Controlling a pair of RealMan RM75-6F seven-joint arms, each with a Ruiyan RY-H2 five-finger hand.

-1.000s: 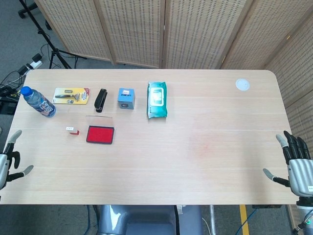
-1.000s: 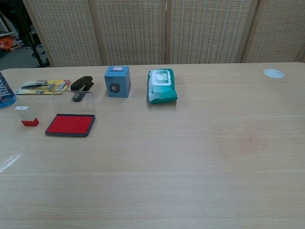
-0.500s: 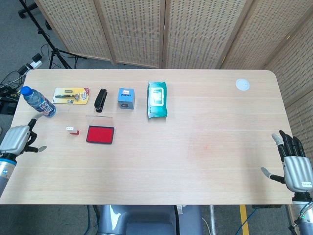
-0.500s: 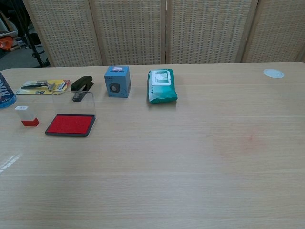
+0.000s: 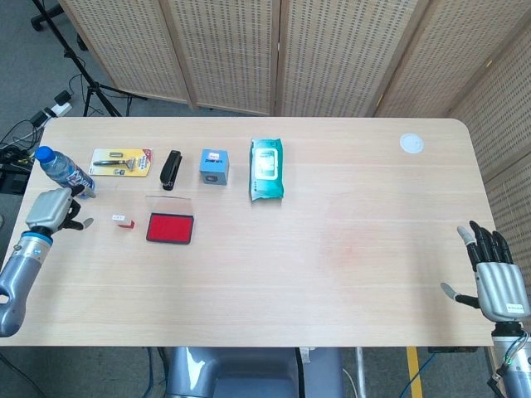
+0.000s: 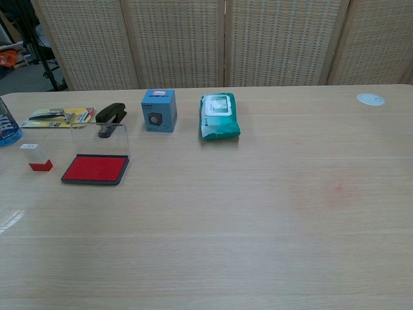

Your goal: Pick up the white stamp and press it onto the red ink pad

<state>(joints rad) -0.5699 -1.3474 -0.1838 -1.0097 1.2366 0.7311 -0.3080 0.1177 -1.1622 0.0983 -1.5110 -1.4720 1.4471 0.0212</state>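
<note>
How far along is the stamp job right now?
Nothing is done yet. The white stamp stands untouched on the table, left of the red ink pad, whose clear lid is open. In hand: the left robot hand is near the stamp, holding nothing. The right robot hand is open at the right edge. Gripping, lifting and pressing remain.

The stamp [image 5: 123, 220], small with a white top and red base, stands upright on the tabletop [image 5: 348, 249], just left of the ink pad [image 5: 170, 228], a flat red rectangle in a dark tray, lid raised.
</note>
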